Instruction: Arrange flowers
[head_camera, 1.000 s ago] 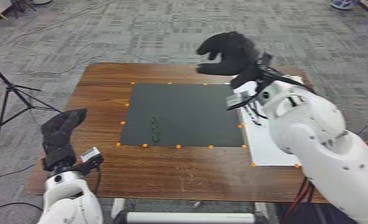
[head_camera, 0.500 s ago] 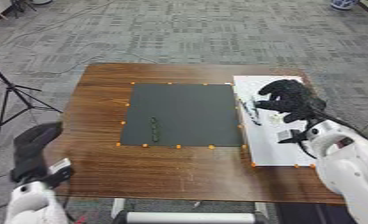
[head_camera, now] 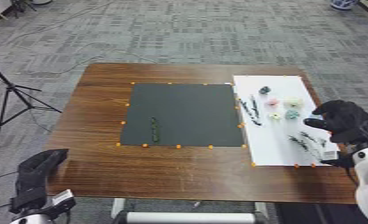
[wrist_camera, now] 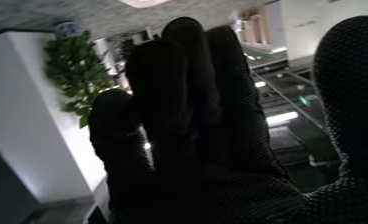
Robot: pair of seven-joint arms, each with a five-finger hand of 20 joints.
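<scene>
Because the pink flower head [head_camera: 272, 102], cream flower head [head_camera: 292, 102], blue-green flower head [head_camera: 291, 114] and dark feathery sprigs [head_camera: 300, 143] lie spaced out on the white rectangular board [head_camera: 266, 151], each should be easy to single out. Beside them, the right black-gloved robot hand [head_camera: 344, 120] has partly curled fingers and its thumb spread away, pinching nothing. One slender green stem [head_camera: 155, 130] lies on the dark grey mat [head_camera: 189, 107], probably as the arrangement's base. The left black-gloved robot hand [head_camera: 36, 171], fingers loosely extended, leaves the brown wooden desk's [head_camera: 163, 175] middle free for work
</scene>
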